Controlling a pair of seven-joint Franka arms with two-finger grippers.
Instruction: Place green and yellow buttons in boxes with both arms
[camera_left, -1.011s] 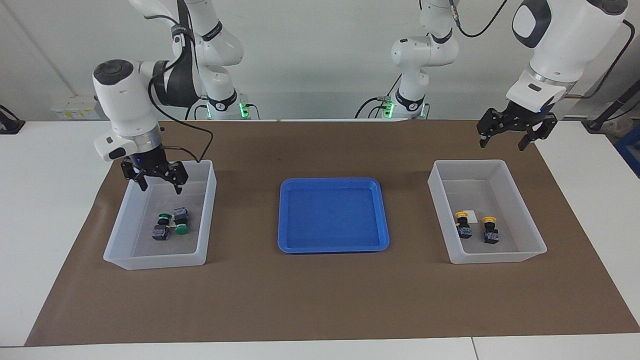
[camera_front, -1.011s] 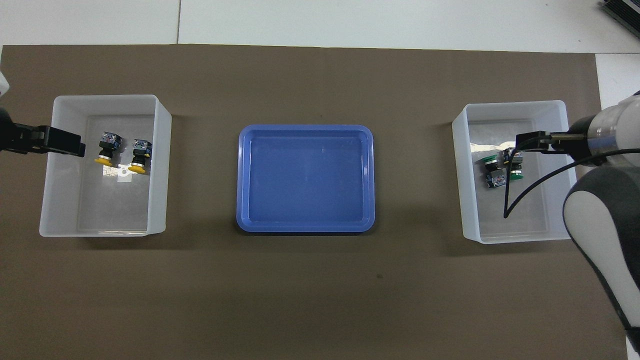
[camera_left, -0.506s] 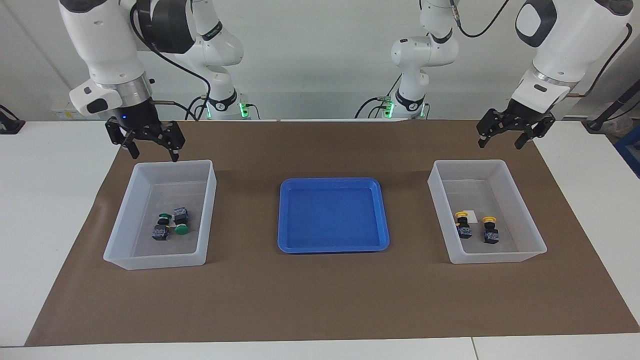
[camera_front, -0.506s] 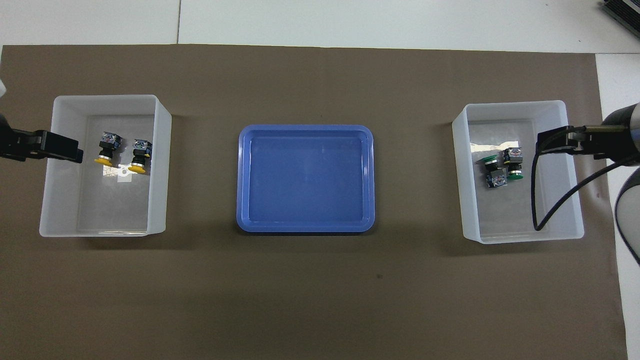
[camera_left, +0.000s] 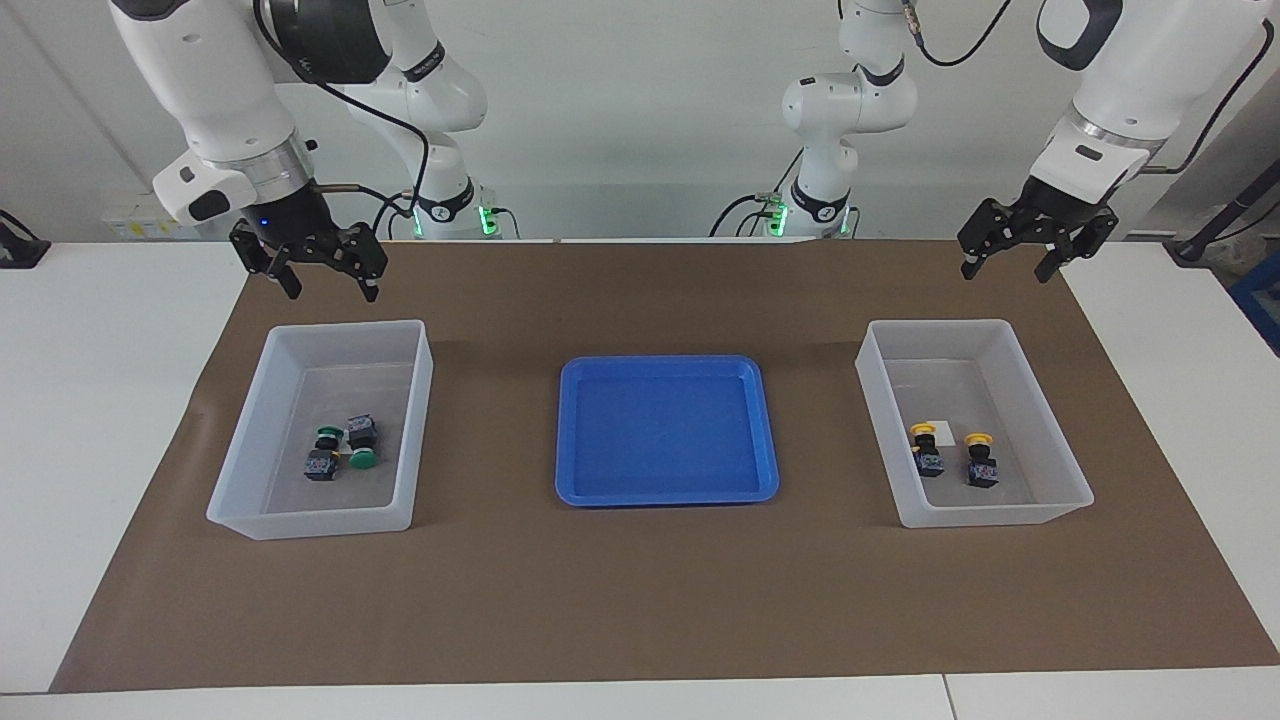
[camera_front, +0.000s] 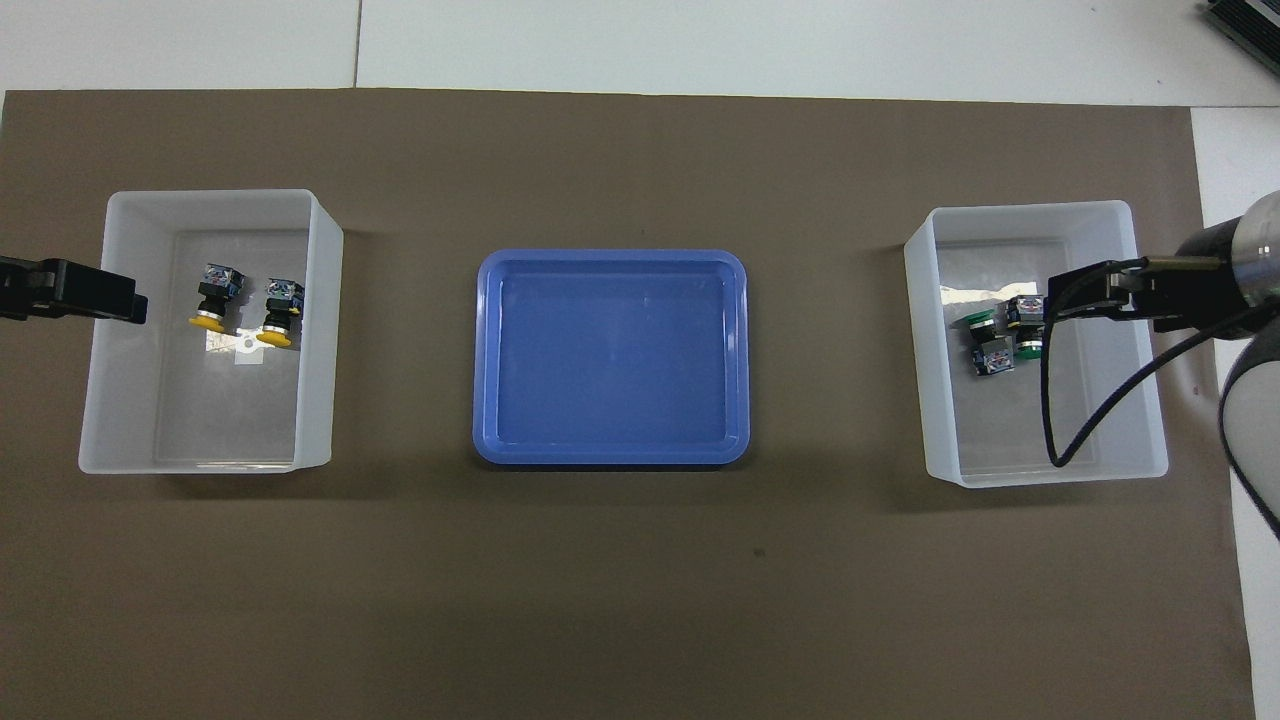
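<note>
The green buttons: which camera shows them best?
The facing view: both green buttons lie unobstructed in the box at the right arm's end. In the overhead view, the raised right gripper and its cable cross over them, partly hiding one.

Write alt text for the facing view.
Two green buttons lie in one translucent box, two yellow buttons in the other box, a blue tray between them. Right gripper and left gripper hang open, empty.

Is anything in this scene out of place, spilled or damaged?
Nothing stands out. Two green buttons lie in one box, two yellow buttons in the other box; the blue tray is bare.
</note>
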